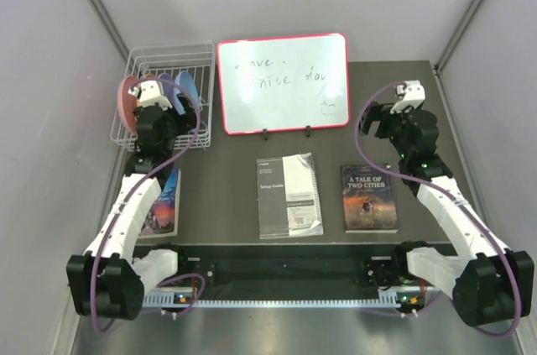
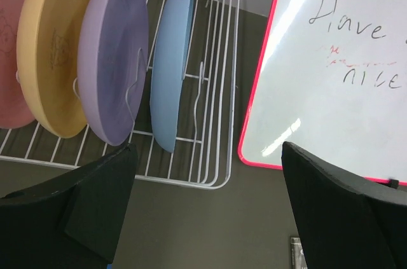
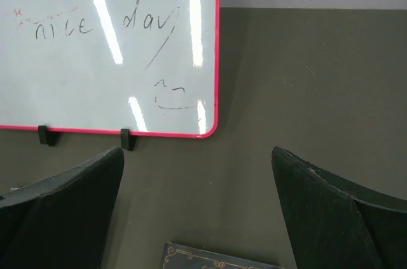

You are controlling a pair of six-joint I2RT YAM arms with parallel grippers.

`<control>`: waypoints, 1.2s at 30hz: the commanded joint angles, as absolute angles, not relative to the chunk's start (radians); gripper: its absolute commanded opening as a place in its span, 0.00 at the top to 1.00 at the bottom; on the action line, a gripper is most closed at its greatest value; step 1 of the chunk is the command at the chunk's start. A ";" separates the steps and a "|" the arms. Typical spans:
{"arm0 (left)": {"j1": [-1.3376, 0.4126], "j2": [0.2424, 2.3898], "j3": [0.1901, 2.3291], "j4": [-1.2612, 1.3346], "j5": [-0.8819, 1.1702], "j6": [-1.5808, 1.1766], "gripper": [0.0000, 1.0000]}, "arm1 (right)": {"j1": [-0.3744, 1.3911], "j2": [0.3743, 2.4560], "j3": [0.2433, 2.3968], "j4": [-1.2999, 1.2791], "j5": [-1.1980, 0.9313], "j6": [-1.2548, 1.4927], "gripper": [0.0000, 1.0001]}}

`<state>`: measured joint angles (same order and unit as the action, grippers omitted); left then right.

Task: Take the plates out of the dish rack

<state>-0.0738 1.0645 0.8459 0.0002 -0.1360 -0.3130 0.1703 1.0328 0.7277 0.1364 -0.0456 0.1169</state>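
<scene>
Plates: four, standing on edge in a row in the slots of the dish rack. From the rack's outer side toward the whiteboard, they are the pink plate, tan-orange plate, lavender plate and blue plate.
Plate axis: rims point up and faces are turned sideways, so the row runs across the rack, left to right in the left wrist view.
Rack position: far left corner of the counter, just beside the whiteboard.
Left pincer: jaws wide and holding nothing. It is at the rack's near side, with the plates ahead and to its left and the blue plate closest to its centre line.
Right pincer: jaws wide and empty, over bare counter at the whiteboard's right corner, well apart from the rack.
Nearer arm: the left, by a clear margin.
Likely next move: the left jaws would need to straddle one upright rim, probably the blue plate's. The neighbouring plates stand close, so there is a risk of knocking one.
Whiteboard writing: "Have", "nice" and "day", with a small smiling face and a faint red scribble.
Book: cover reads "A TALE OF TWO CITIES".
Booklet: print too small to read.
Second book: partly under the left arm, title not legible.
</scene>
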 commanded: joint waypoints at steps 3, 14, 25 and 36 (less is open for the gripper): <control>-0.075 1.098 0.819 0.095 -0.149 -0.246 0.01 | 0.179 1.043 0.732 0.178 0.034 0.077 0.00; -0.101 1.262 0.905 0.101 -0.262 -0.186 0.10 | 0.181 1.109 0.686 0.216 0.170 0.025 0.00; -0.193 1.455 0.969 0.230 -0.507 -0.110 0.30 | 0.179 1.190 0.699 0.244 0.178 0.049 0.00; -0.305 1.560 0.939 0.466 -0.848 0.050 0.75 | 0.175 1.250 0.721 0.255 0.158 0.067 0.08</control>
<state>-0.2676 1.5482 0.9375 0.2836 -0.6811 -0.0471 0.1699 1.2385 0.6743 0.2028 0.1635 0.0502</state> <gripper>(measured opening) 0.371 0.928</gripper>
